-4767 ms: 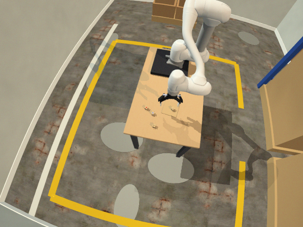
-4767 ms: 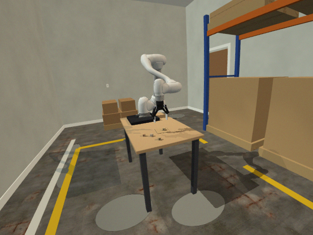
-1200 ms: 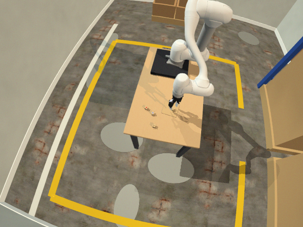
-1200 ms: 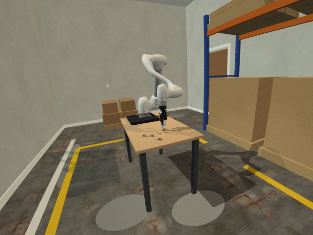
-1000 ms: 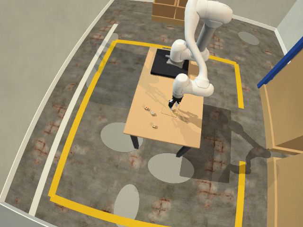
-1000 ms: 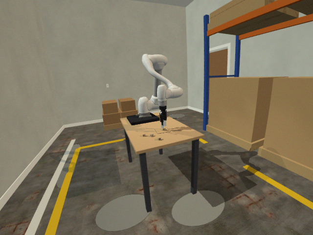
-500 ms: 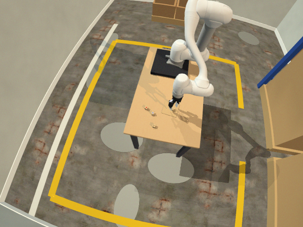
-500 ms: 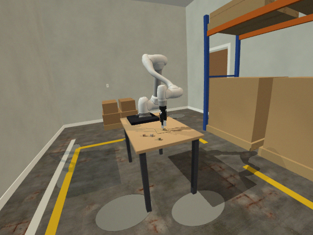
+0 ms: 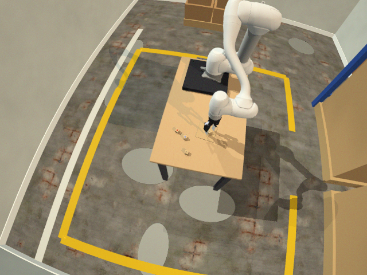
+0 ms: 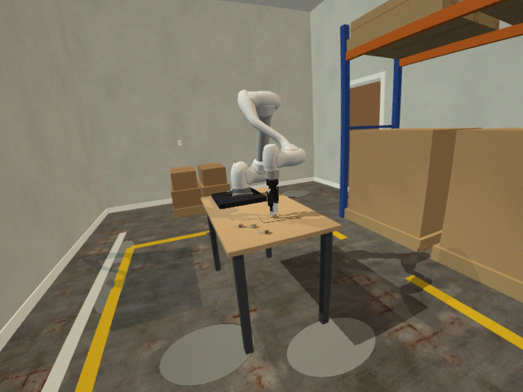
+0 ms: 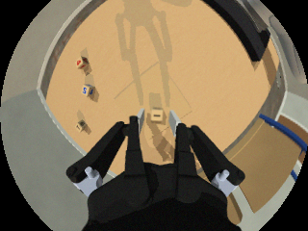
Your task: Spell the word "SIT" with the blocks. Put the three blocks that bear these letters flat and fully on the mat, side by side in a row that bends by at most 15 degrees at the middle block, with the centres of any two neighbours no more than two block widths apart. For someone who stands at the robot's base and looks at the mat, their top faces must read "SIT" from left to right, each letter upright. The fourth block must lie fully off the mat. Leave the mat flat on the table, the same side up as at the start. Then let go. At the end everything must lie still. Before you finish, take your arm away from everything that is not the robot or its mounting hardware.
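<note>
With its fingers parted around the bar-marked block point(image 9: 210, 132) point(image 10: 274, 216) point(image 11: 157, 115), the gripper point(image 9: 210, 131) point(image 10: 274, 214) point(image 11: 157, 115) grasps nothing; that block, probably the I, sits on the mat point(image 9: 201, 131) point(image 10: 265, 219) point(image 11: 151, 84), inward from the bench's point(image 9: 225, 165) point(image 10: 304, 223) point(image 11: 202, 63) edges. Placing letters seems in hand: next, close on that block, lift and turn it, then fetch the S point(image 9: 185, 137) point(image 10: 253, 225) point(image 11: 87, 89), off the mat towards a long edge.

Grey walls point(image 9: 59, 44) point(image 10: 189, 84); stained floor point(image 9: 106, 207) point(image 10: 160, 273); blue-and-orange rack point(image 10: 344, 126); stacked boxes point(image 10: 184, 179).
</note>
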Motion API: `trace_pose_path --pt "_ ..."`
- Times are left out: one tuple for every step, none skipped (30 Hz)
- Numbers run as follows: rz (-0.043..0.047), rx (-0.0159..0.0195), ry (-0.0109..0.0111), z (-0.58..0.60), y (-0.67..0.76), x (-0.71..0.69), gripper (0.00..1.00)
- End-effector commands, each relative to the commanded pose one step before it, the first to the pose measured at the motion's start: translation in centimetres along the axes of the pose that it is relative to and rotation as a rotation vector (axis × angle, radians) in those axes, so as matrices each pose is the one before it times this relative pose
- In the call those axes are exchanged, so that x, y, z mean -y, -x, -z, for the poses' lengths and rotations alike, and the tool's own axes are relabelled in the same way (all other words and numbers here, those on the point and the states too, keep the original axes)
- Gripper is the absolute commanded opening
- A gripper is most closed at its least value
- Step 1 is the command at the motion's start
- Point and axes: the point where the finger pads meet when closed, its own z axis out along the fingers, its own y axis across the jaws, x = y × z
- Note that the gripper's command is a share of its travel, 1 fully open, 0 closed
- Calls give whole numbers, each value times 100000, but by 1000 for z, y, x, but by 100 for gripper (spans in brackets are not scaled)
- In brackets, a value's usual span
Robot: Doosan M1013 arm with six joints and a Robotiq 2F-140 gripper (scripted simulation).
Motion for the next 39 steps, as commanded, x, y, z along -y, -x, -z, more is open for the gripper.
trace_pose_path --pt "3 25 3 -544 6 0 37" --pt "0 0 0 -190 0 0 37" --pt "0 0 0 -179 0 0 37" --pt "0 0 0 -165 0 0 37" --pt "0 0 0 0 0 0 37" --pt "0 0 0 0 0 0 37" --pt "0 0 0 -149 0 0 37" --pt "0 0 0 -131 0 0 37" --pt "0 0 0 -111 0 0 37" --pt "0 0 0 -91 0 0 37" --pt "0 0 0 -71 0 0 37" --pt "0 0 0 -51 0 0 37" --pt "0 0 0 -34 0 0 37" --pt "0 0 0 -19 0 0 37" --pt "0 0 0 -7 0 0 37" --pt "0 0 0 -1 0 0 37" --pt "0 0 0 0 0 0 37" --pt "0 0 0 0 0 0 37" --pt "0 0 0 0 0 0 37" --pt "0 0 0 0 0 0 37" --pt "0 0 0 0 0 0 37" --pt "0 0 0 0 0 0 37" --pt "0 0 0 0 0 0 37" --pt "0 0 0 0 0 0 37" --pt "0 0 0 0 0 0 25" --pt "0 0 0 0 0 0 25" --pt "0 0 0 0 0 0 25" --pt "0 0 0 0 0 0 25" --pt "0 0 0 0 0 0 25" --pt "0 0 0 0 0 0 25" --pt "0 0 0 0 0 0 25" --pt "0 0 0 0 0 0 25" --pt "0 0 0 0 0 0 25" --pt "0 0 0 0 0 0 25" --pt "0 0 0 0 0 0 25" --pt "0 0 0 0 0 0 25" --pt "0 0 0 0 0 0 25" --pt "0 0 0 0 0 0 25" --pt "0 0 0 0 0 0 25"
